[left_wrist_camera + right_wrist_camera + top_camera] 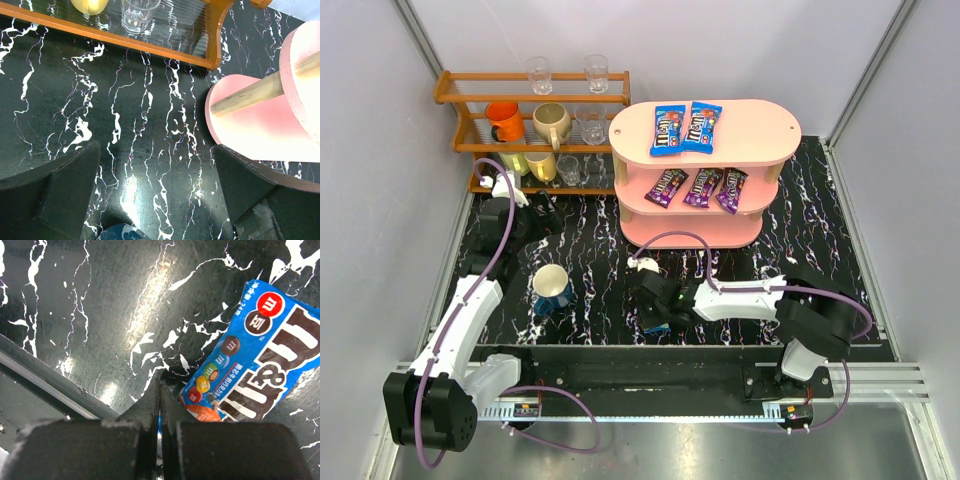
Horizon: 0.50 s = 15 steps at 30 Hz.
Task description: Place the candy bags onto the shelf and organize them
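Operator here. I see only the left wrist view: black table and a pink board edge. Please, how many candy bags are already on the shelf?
Observer: Five. Two blue bags on the top board of the shelf, three purple bags on its middle board.
Operator: And where is the sixth?
Observer: The last blue bag lies flat on the table, near the front edge, beside the right gripper.
Operator: Is this gripper open?
Observer: No, shut, its tips at the bag's corner.

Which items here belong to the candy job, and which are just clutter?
Job: pink shelf; two blue bags on its top tier; three purple bags on the middle tier; last blue bag at the right claw.
Clutter: wooden rack, its mugs and glasses; blue mug.
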Motion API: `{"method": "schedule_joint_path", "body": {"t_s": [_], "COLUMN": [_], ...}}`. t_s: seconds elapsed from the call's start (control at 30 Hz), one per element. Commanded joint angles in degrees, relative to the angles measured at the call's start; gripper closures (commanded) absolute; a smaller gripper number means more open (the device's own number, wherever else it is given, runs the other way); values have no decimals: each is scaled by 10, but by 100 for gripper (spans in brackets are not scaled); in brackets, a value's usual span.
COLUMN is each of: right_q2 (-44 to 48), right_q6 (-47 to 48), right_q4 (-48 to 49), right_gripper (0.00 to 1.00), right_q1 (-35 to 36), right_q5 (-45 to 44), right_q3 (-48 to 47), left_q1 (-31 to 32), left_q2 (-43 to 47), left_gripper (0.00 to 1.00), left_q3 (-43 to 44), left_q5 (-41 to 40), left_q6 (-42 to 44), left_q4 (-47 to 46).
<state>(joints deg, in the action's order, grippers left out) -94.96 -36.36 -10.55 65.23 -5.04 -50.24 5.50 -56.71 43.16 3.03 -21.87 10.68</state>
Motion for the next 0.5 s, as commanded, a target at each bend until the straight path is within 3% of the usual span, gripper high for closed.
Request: {"method": "schedule_joint_path", "body": {"t_s": [0.0,0.47], "right_q2": [1,88], "right_q6": [-13,-36], "right_q4": [7,-60], "right_gripper": [100,100], "right_q1": [5,5], "right_q5": [-10,-70], "right_q3": [-8,72], "left_q1": [-3,-3], "left_q2": [4,-1], "left_gripper": [1,1], "left_q3": [21,21], "left_q5": [4,9], "left_q6": [3,1], "left_q4": [-25,-29]}}
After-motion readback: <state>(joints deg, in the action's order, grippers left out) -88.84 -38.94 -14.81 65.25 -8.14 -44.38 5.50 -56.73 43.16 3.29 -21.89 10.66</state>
